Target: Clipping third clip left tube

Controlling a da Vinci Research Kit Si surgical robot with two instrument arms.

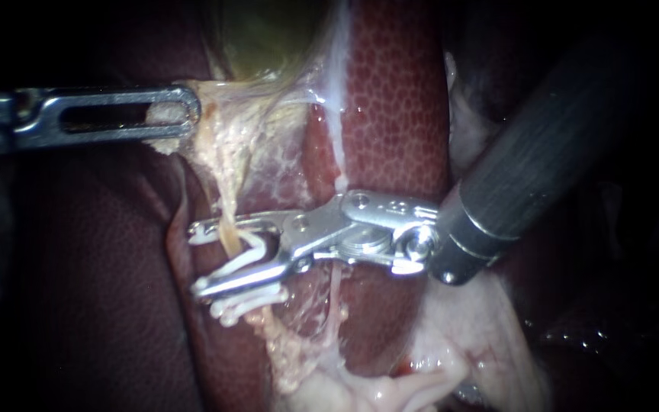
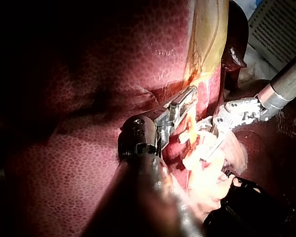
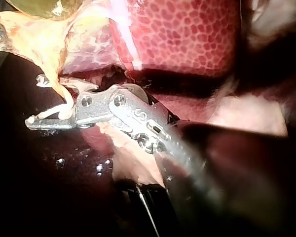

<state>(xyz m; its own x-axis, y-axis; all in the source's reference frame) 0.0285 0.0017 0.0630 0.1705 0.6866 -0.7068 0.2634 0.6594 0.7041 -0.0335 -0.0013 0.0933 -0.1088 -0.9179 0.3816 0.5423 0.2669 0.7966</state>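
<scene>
Endoscope: the right instrument (image 1: pixel 194 259) holds a white clip (image 1: pixel 242 255) in parted jaws astride the left tube (image 1: pixel 225 221), which runs crosswise between them. The left instrument (image 1: pixel 184 114) grips pale tissue (image 1: pixel 219 145) higher up.
Left wrist: glare probably hides the tube.
Right wrist: the tube vanishes behind the clip.

A strong, narrow light falls on the liver (image 1: pixel 390 99) in the middle of the endoscope view, and all around it the scene sinks into black that hides the room. In the left wrist view, past the liver's far edge, a pale ribbed panel (image 2: pixel 281 27) shows with a scrap of blue (image 2: pixel 260 3) beside it. A pale surface (image 2: pixel 256 66) lies between panel and liver.
</scene>
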